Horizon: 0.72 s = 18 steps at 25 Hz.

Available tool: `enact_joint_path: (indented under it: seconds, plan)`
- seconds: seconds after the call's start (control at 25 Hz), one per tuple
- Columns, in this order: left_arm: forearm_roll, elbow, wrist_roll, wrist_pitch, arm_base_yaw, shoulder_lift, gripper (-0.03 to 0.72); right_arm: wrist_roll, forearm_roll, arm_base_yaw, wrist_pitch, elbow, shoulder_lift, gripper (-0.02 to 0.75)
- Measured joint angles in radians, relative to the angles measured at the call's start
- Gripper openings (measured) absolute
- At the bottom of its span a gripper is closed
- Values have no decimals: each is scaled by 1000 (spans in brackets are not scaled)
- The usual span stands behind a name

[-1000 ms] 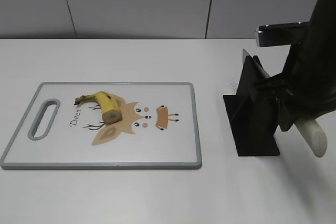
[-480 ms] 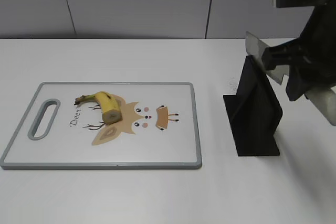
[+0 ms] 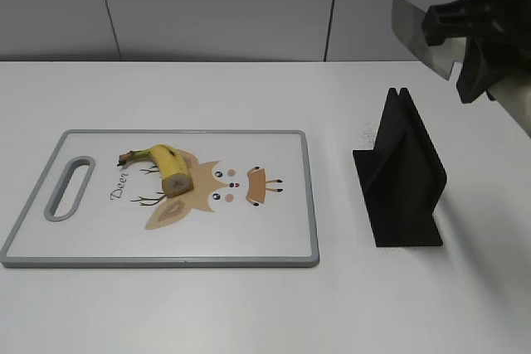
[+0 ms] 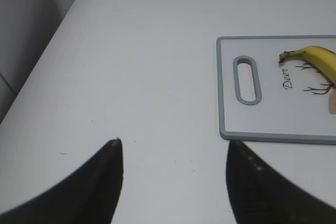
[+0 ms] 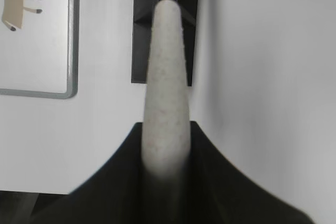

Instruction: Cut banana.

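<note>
A half banana [image 3: 163,167] with its cut end facing front lies on the white deer-print cutting board [image 3: 99,230]. It also shows in the left wrist view [image 4: 315,59]. My right gripper [image 3: 477,47] is shut on the knife's pale handle [image 5: 165,77] and holds the knife high above the black knife stand [image 3: 402,176], its blade [image 3: 412,26] pointing left. My left gripper [image 4: 173,150] is open and empty over bare table left of the board [image 4: 273,114]. It does not show in the exterior view.
The knife stand [image 5: 142,24] stands on the white table right of the board [image 5: 42,35]. A grey panelled wall [image 3: 207,6] runs behind the table. The table's left edge [image 4: 47,45] lies near my left gripper.
My right gripper has lifted the knife up out of the black stand, from level with it to well above it. The banana and board have not moved.
</note>
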Motion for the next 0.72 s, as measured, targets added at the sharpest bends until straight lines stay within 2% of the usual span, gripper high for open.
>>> enact_joint_path:
  seconds: [0.4, 0.72]
  plan:
    - [0, -2, 1, -8, 0, 7, 589, -47, -3, 0, -54, -66, 0, 169]
    - [-5, -50, 41, -119, 0, 189, 589, -295, -2, 0, -78, -224, 83, 169]
